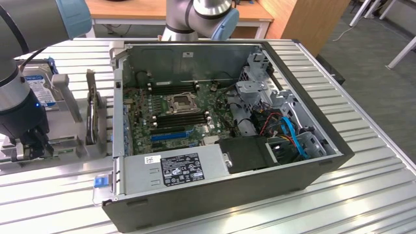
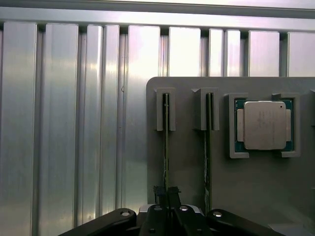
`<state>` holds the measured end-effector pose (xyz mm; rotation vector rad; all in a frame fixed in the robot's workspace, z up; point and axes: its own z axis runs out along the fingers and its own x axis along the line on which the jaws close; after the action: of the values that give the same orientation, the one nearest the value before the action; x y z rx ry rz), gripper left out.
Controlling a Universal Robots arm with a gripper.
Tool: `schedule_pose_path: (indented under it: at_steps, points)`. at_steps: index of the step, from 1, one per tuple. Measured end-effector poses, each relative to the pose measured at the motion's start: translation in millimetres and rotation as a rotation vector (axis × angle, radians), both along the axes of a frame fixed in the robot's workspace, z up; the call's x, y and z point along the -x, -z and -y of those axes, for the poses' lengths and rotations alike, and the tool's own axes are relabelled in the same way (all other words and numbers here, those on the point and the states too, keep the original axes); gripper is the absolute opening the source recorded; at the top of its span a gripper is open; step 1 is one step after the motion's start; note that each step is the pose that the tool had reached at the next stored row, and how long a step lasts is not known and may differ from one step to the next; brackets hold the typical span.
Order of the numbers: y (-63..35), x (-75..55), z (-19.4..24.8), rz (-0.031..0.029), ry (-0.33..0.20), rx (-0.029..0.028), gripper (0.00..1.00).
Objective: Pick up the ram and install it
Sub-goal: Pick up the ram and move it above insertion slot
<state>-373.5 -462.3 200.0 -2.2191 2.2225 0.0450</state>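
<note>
- tray (image 2: 187,172): plain grey
- ram (image 2: 166,142) in the tray: dark green edge
- processor (image 2: 265,125) in the tray: silver, green-bordered
- table (image 2: 59,123) beneath the tray: ribbed silver
- gripper (image 2: 166,191): black

Black-and-white label (image 1: 182,168) on the power supply (image 1: 146,178) carrying print too fine to read, nothing else reading legibly

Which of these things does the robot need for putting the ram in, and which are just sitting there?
Needed:
- the ram, pinched by the gripper
- the open computer case

Just lying about:
- the square processor chip
- the hard drive
- the power supply
</note>
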Motion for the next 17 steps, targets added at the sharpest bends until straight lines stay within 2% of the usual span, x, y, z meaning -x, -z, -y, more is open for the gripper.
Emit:
schedule_pose_path:
  at_steps: [7, 17]
  points:
    - [-2.1, 0.0, 0.0, 0.0001, 0.0, 0.0, 0.12]
    - [-23.5, 0.0, 0.0, 0.0, 0.0, -0.0012, 0.12]
